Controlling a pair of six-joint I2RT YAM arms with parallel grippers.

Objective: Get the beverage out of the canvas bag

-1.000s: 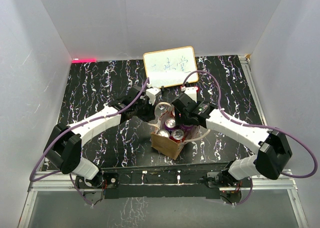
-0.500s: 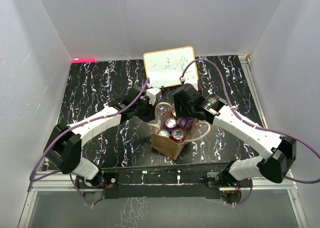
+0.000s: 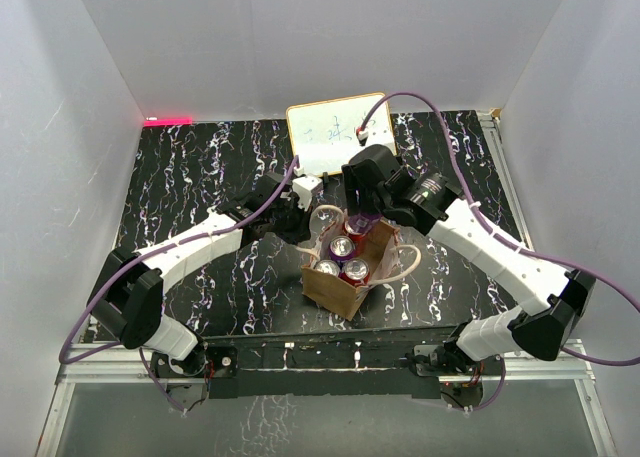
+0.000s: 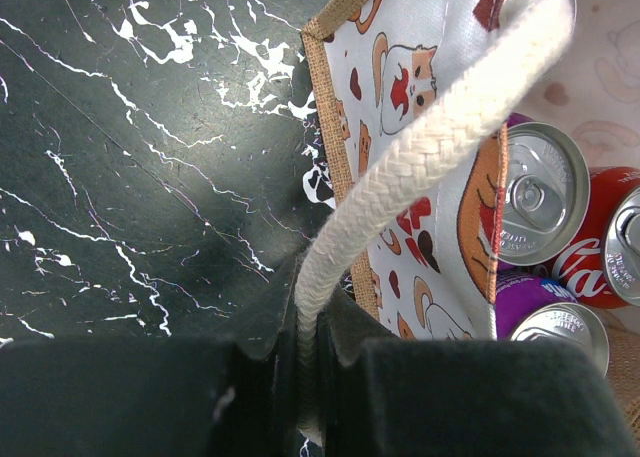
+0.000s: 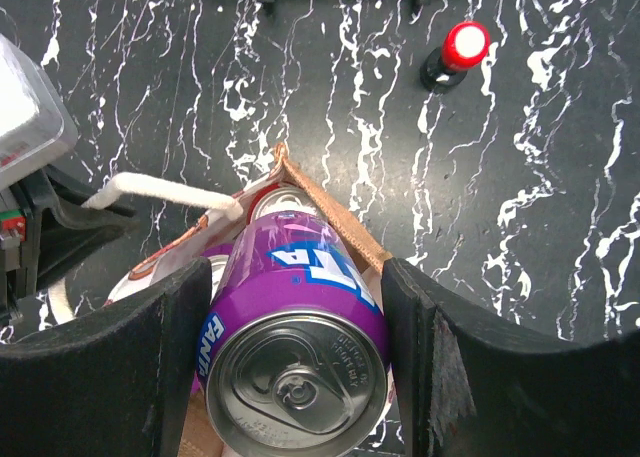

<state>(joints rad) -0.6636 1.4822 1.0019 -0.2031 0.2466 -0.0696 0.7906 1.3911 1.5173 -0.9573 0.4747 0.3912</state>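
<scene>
Our right claw [image 5: 296, 377], half spread, grips the purple aluminium soda can [image 5: 300, 277] at the mouth of the tan-brown canvas tote bag [image 3: 338, 293] beneath it, while our left claw [image 4: 312, 382] pinches tight on the pale braided rope handle [image 4: 430, 147].

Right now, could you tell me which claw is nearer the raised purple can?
Right: the right claw holds the purple can; the left claw sits beside the canvas bag, shut on its rope handle.
</scene>
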